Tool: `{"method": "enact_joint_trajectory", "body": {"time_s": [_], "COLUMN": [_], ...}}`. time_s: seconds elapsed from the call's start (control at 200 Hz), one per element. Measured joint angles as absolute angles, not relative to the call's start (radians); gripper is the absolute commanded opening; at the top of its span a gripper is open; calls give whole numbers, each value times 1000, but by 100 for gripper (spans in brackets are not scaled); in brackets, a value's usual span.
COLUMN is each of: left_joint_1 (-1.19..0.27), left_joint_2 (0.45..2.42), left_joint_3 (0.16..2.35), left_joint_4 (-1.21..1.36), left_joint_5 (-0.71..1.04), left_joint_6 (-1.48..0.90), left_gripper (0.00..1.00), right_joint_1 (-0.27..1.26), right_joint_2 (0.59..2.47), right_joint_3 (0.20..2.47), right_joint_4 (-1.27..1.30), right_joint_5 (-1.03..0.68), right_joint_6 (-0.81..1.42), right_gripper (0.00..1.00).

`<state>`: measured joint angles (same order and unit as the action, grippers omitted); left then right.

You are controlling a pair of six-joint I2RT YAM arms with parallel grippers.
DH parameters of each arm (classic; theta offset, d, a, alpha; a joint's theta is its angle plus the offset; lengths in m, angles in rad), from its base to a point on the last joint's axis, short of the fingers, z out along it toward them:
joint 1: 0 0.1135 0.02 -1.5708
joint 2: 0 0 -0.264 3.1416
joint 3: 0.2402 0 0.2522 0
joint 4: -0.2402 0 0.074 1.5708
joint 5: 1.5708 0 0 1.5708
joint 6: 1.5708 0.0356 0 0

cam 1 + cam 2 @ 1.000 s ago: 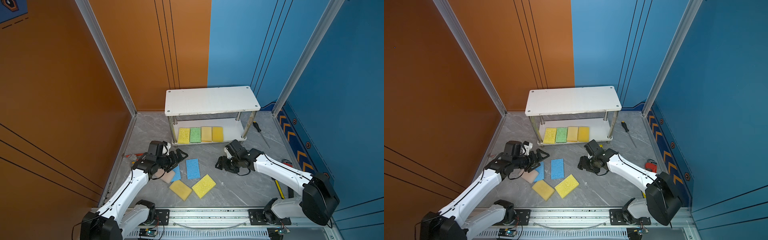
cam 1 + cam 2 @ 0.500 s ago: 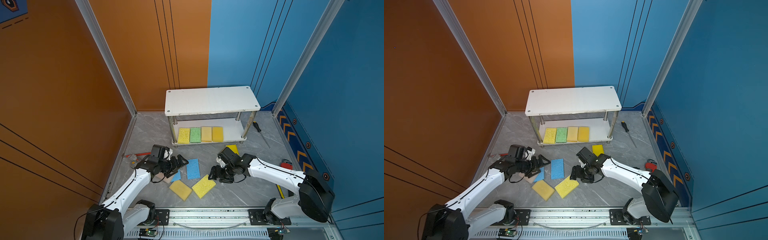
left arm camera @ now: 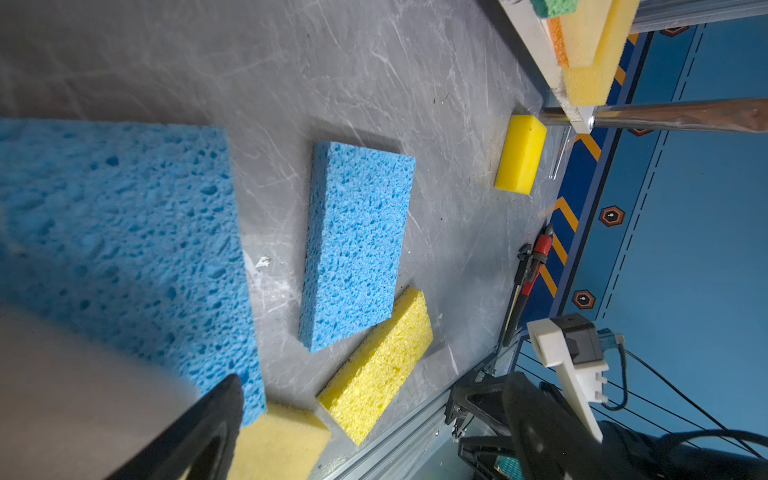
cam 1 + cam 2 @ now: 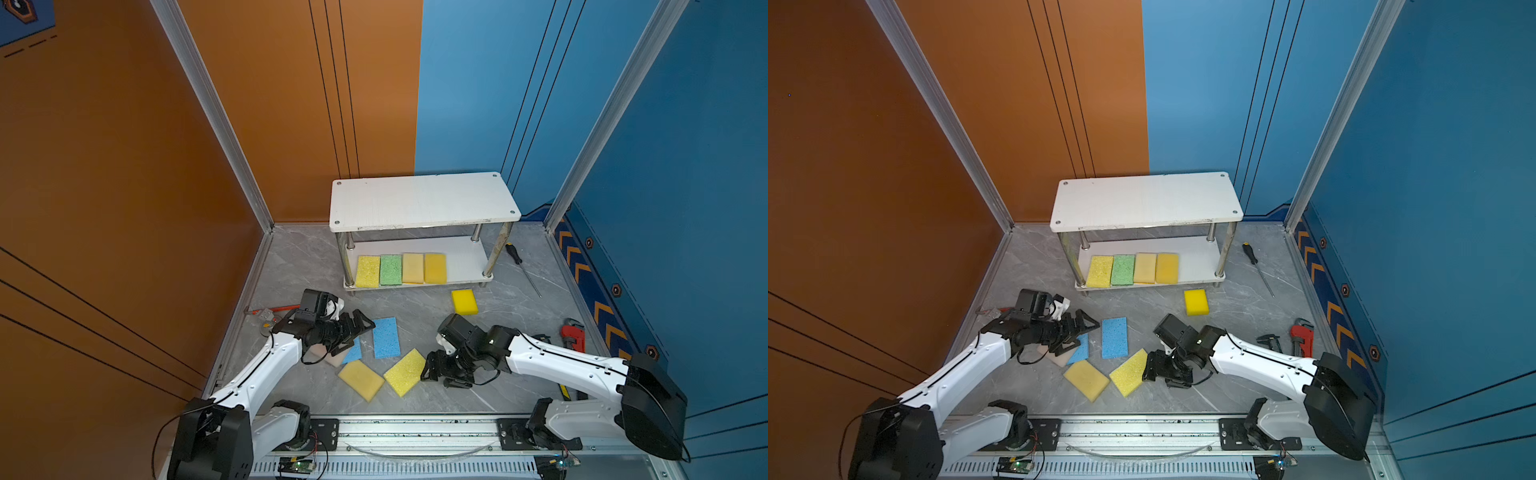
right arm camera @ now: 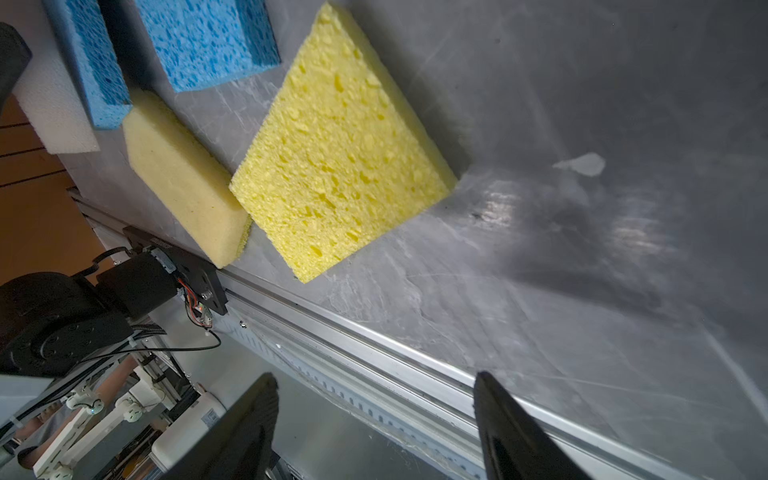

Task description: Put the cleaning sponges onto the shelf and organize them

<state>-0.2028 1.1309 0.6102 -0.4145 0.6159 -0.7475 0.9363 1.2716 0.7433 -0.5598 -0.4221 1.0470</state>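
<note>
The shelf (image 4: 424, 199) stands at the back, and its lower board (image 4: 465, 259) carries a row of yellow (image 4: 368, 271), green (image 4: 390, 269), tan (image 4: 412, 268) and yellow (image 4: 435, 268) sponges. On the floor lie a bright yellow sponge (image 4: 464, 301), a blue one (image 4: 386, 337), a second blue one (image 4: 353, 352), a whitish-pink one (image 4: 334, 358), a pale yellow one (image 4: 360, 379) and a yellow one (image 4: 405, 371). My left gripper (image 4: 357, 334) hangs open over the second blue sponge (image 3: 116, 232). My right gripper (image 4: 436, 374) is open and empty, right beside the yellow sponge (image 5: 340, 145).
A screwdriver (image 4: 515, 255) lies right of the shelf. A red pipe wrench (image 4: 573, 336) rests by the right wall, and a red-handled tool (image 4: 274, 311) by the left wall. The metal rail (image 4: 415, 428) runs along the front edge.
My right gripper has moved from near the shelf toward the front, opening wider; the bright yellow sponge now shows behind it. My left gripper has shifted slightly forward over the blue sponge.
</note>
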Motion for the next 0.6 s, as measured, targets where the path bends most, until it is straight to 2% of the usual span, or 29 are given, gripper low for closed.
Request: {"method": "enact_joint_trajectory", "body": {"time_s": [0.29, 0.601], "left_joint_1": [-198, -199], "left_joint_2": [1210, 1216], "left_joint_3": [616, 654], "left_joint_4": [-408, -399], "left_joint_5": [649, 657], "left_joint_6": [-729, -723], "left_gripper": [98, 98], "right_joint_1": [812, 304], "right_joint_2": [1211, 1206], "right_joint_3": [722, 784], "right_joint_4": [-580, -690], "right_joint_5": [-322, -211], "right_joint_6": [1076, 831], "right_gripper": [74, 68]}}
